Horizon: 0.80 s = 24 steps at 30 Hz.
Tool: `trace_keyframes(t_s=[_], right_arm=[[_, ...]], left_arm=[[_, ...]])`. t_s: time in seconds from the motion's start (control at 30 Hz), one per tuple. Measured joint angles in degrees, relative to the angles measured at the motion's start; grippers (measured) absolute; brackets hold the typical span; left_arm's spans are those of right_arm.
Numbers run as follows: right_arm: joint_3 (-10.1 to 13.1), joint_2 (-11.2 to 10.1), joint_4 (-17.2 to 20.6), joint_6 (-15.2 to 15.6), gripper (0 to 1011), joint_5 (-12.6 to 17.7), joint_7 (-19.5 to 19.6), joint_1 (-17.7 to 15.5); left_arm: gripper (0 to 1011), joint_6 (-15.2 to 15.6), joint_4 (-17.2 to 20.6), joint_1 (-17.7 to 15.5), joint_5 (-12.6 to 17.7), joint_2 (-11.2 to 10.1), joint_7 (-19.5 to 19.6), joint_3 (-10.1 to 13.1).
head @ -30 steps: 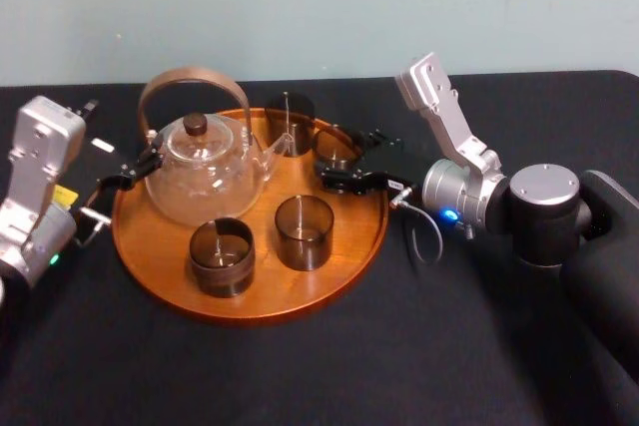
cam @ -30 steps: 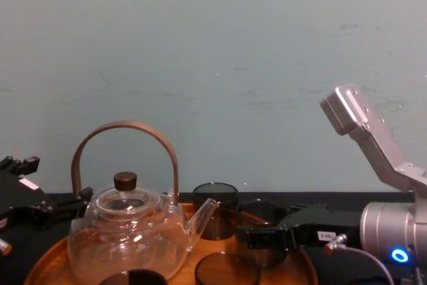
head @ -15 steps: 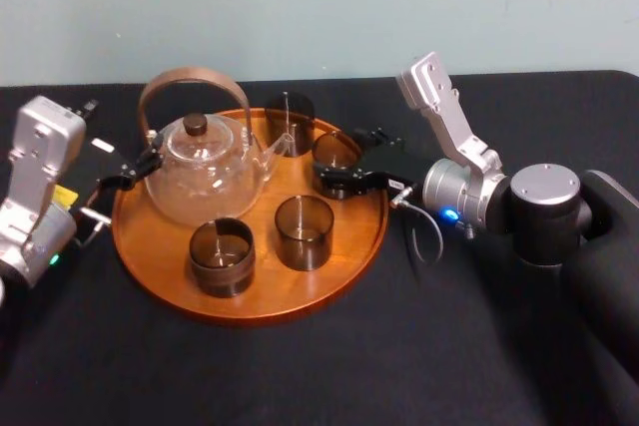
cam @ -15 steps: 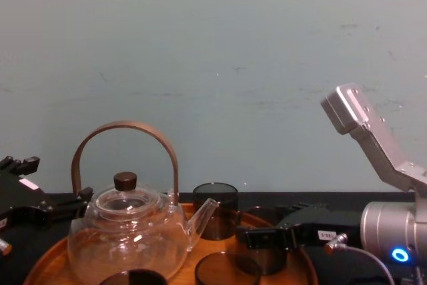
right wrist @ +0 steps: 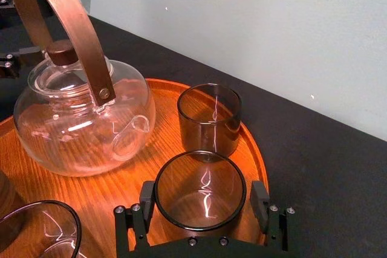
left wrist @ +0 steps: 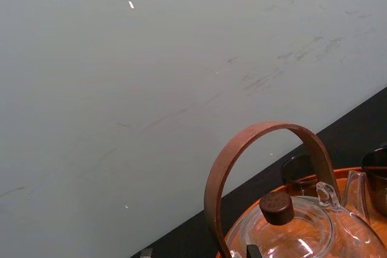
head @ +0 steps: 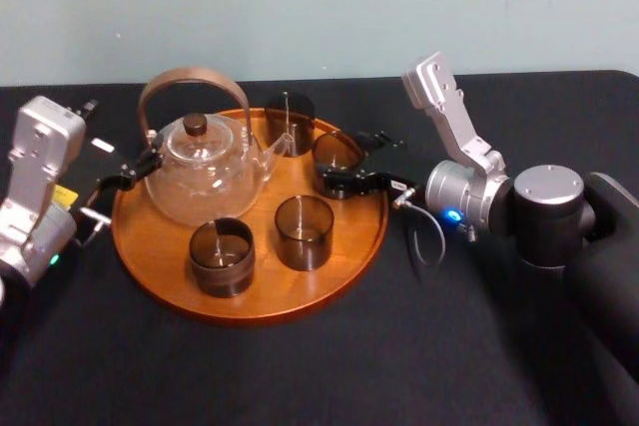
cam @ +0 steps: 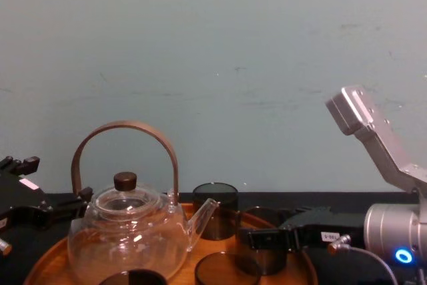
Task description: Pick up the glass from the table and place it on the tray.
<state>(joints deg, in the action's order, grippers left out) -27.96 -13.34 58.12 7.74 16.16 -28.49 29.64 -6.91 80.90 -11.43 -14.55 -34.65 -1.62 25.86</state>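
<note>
Right claw has just opened — glass stands free at the tray's two o'clock, seemingly placed; left claw idles at nine.

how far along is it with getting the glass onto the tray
Done: the glass looks set down on the tray, at its right rear.
In hand: the right gripper is around that glass.
Left to do: clear the gripper off the glass and back the arm away.
The left gripper is parked by the teapot at the tray's left edge.
</note>
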Motion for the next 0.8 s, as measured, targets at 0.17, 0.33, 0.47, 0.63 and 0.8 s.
trace_keyframes(t_s=[0.17,0.33,0.47,0.63,0.8], right_arm=[[0.46,-0.49,1.04,1.23,1002,0.74,0.00,-0.72],[0.65,-1.39,2.93,2.12,1002,1.26,-0.01,-1.99],[0.73,-2.20,4.67,2.51,1002,1.69,-0.06,-3.27],[0.82,-3.45,7.15,2.92,1002,2.26,-0.13,-5.08],[1.53,-5.43,11.07,3.13,1003,3.26,-0.02,-7.81]], left_arm=[[1010,0.00,0.00,0.00,0.00,0.00,0.00,0.00],[1010,0.00,0.00,0.00,0.00,0.00,0.00,0.00],[1010,0.00,0.00,0.00,0.00,0.00,0.00,0.00],[1009,0.00,0.00,0.00,0.00,0.00,0.00,0.00],[1010,0.00,0.00,0.00,0.00,0.00,0.00,0.00]])
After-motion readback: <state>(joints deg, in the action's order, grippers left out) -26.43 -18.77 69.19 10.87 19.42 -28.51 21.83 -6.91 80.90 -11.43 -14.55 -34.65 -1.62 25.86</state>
